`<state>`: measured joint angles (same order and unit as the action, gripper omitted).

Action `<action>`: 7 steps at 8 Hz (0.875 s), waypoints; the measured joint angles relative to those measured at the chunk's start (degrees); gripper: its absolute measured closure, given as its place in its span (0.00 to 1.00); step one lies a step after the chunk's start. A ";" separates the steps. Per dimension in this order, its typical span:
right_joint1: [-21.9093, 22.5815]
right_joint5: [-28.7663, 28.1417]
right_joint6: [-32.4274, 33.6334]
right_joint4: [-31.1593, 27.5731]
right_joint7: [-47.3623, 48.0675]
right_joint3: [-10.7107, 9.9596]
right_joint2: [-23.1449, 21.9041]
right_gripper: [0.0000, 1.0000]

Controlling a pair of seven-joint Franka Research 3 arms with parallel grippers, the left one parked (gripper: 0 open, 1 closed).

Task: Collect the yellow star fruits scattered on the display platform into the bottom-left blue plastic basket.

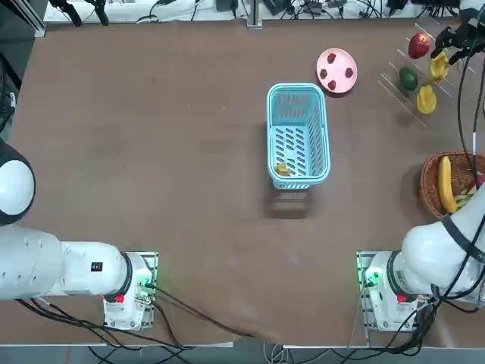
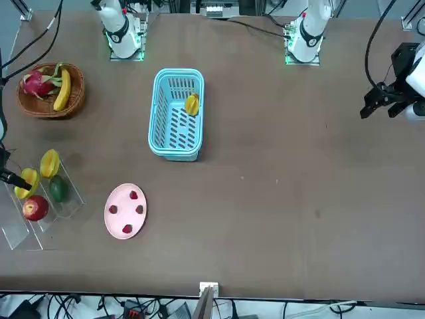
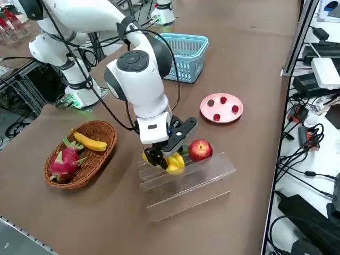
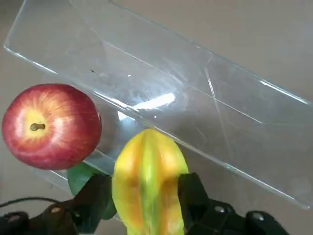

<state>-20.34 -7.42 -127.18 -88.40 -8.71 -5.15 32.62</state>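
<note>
Closing on a star fruit (image 4: pixel 149 181) at the clear stand (image 4: pixel 205 98), right end effector (image 4: pixel 146 200) fingers flank it, grip unconfirmed | one fruit already in blue basket (image 1: pixel 298 135), another on stand at 3 o'clock from basket | risk: ridged fruit slips, or nudges apple (image 4: pixel 51 125) just beside | hidden: contact points, stand's edges faint

A brown counter (image 1: pixel 151 152) is filling the room's centre under even overhead light. Black cables (image 3: pixel 305 133) and power strips (image 3: pixel 325 71) are lying along its far edges.
</note>
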 joint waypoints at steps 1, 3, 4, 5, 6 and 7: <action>0.04 0.00 -0.03 0.00 1.32 0.01 0.00 0.22; 0.06 0.00 -0.17 0.47 1.80 0.01 -0.07 0.67; 0.11 0.00 -0.05 0.60 1.80 0.09 -0.12 0.79; 0.12 0.00 -0.05 0.60 1.80 0.09 -0.12 0.79; 0.27 0.01 -0.04 0.64 1.80 0.12 -0.15 0.79; 0.76 0.01 0.95 0.79 1.80 0.15 -0.30 0.79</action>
<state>-19.58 -7.41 -126.23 -87.61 -6.91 -5.00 32.32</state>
